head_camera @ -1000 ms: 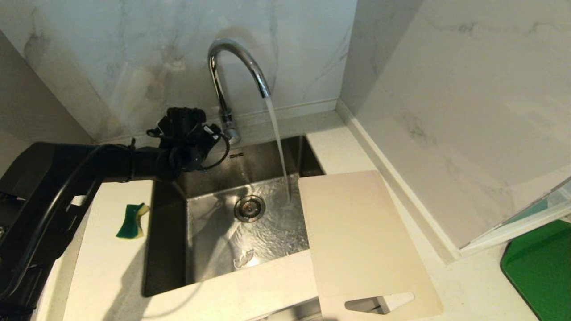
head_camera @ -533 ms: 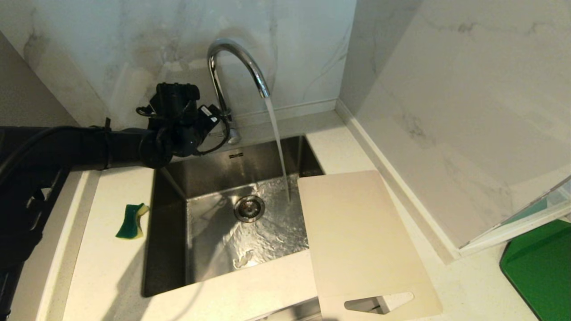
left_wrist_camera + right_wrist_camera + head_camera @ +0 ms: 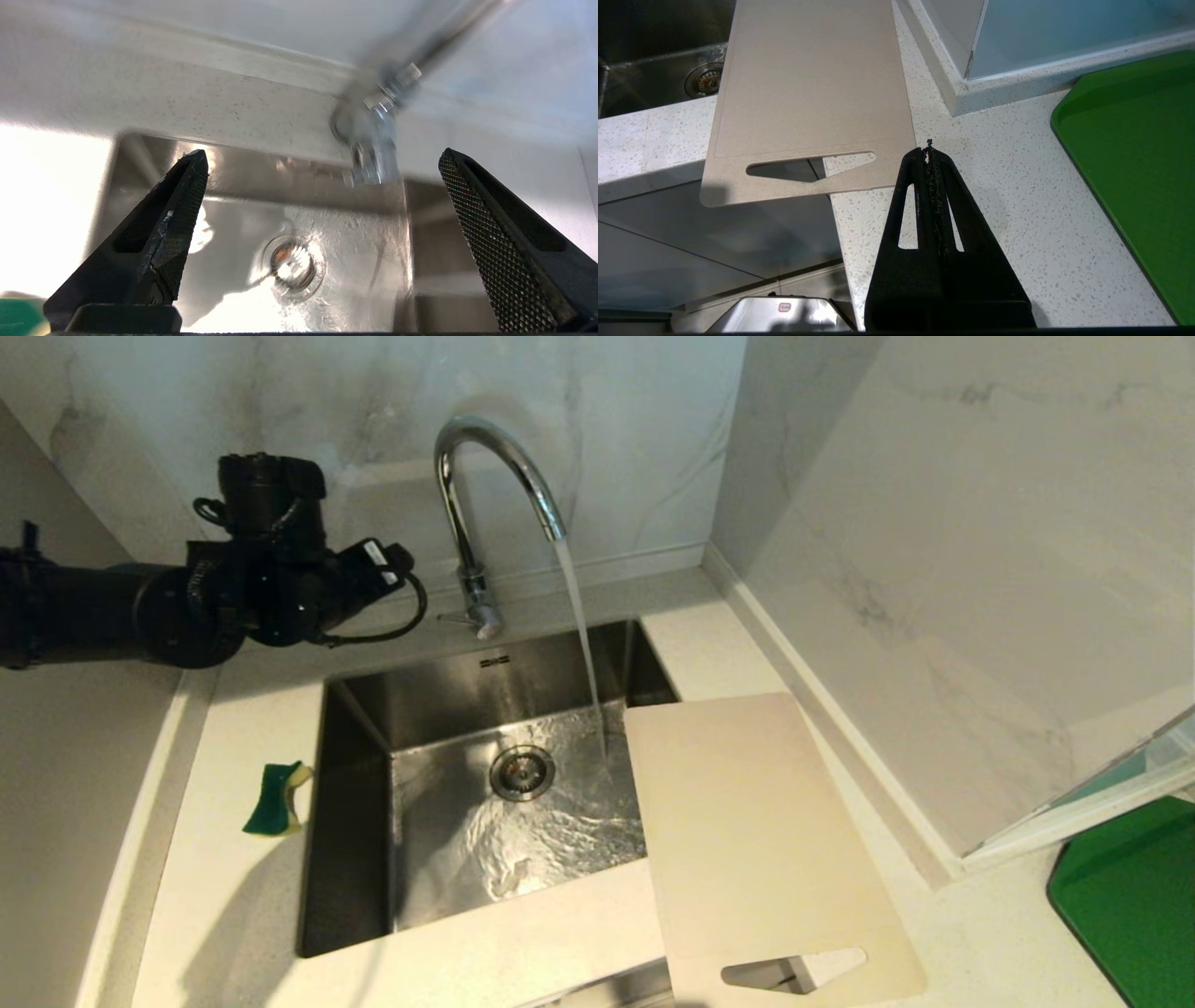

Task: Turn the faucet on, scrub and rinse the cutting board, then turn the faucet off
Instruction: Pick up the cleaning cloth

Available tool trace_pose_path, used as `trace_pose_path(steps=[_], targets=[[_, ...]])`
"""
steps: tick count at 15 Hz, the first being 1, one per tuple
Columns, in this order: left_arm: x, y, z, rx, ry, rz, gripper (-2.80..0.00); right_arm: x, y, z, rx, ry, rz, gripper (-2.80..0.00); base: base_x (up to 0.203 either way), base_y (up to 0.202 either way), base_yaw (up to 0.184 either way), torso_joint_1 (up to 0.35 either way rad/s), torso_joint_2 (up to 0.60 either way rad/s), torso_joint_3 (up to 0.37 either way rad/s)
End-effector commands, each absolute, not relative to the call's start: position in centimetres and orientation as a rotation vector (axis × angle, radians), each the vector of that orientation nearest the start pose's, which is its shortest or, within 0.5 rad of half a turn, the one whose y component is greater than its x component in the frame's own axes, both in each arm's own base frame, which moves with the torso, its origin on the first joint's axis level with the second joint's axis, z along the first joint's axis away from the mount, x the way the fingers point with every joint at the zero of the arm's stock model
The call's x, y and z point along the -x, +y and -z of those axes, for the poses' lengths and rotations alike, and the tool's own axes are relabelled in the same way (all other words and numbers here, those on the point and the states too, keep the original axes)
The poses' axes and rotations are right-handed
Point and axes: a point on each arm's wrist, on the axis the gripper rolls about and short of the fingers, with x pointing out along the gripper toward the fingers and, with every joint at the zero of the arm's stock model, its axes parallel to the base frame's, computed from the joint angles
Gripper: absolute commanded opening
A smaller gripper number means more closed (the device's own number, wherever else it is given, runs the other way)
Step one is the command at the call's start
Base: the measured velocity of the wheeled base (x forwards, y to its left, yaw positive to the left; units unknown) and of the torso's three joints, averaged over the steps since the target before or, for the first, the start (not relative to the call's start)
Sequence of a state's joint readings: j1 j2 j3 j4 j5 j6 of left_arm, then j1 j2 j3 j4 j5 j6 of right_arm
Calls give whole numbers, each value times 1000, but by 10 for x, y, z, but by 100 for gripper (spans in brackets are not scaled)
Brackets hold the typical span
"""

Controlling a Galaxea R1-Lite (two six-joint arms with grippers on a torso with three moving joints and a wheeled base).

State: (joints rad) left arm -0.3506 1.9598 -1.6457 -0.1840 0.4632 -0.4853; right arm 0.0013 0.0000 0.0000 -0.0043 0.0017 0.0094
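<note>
Right gripper point(image 3: 930, 151): you see it parked well above the counter's point(image 3: 233, 896) front edge, jaws pressed together on nothing, just beside the board's slotted end.
Cutting board point(image 3: 756, 840): it lies on the counter's right side, long axis running front to back, slot overhanging the front edge, far corner jutting over the sink point(image 3: 355, 784).
Sponge point(image 3: 276, 798): it sits on the counter's left strip, just beside the sink rim, apart from both arms.
Left gripper point(image 3: 322, 161): spread wide and empty, raised over the back left corner, left of the faucet point(image 3: 485, 495); you have the sponge below and nearer, on this arm's side.
Water: it runs into the basin just beside the board's far edge.
Room: open counter surrounds the sponge.
</note>
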Motion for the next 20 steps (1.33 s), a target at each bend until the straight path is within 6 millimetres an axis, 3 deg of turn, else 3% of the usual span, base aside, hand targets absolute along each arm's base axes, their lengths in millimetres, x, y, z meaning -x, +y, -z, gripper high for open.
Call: trace_pose_path(steps=[1,4,5,9,13,16,20], targets=[[-335,-110,-311,393,49,-30,0,23,0,-76,-9,-3,-3,-280,0,0,0,0,0,0],[-322,-106,-311,318,54,27,0,23,0,-76,-9,-3,-3,-280,0,0,0,0,0,0],[-321,-107,-310,314,60,29,-280,23,0,-76,-9,-3,-3,-280,0,0,0,0,0,0],[-305,-106,-316,287,116,68,-280,23,0,-76,-9,-3,-3,-280,0,0,0,0,0,0],[-275,-94,-326,263,145,59,-280,23,0,-76,-9,-3,-3,-280,0,0,0,0,0,0],[-250,-69,-315,213,179,-1,-280,23,0,-76,-9,-3,-3,-280,0,0,0,0,0,0],[-189,-28,-294,205,175,-64,-280,23,0,-76,-9,-3,-3,-280,0,0,0,0,0,0]])
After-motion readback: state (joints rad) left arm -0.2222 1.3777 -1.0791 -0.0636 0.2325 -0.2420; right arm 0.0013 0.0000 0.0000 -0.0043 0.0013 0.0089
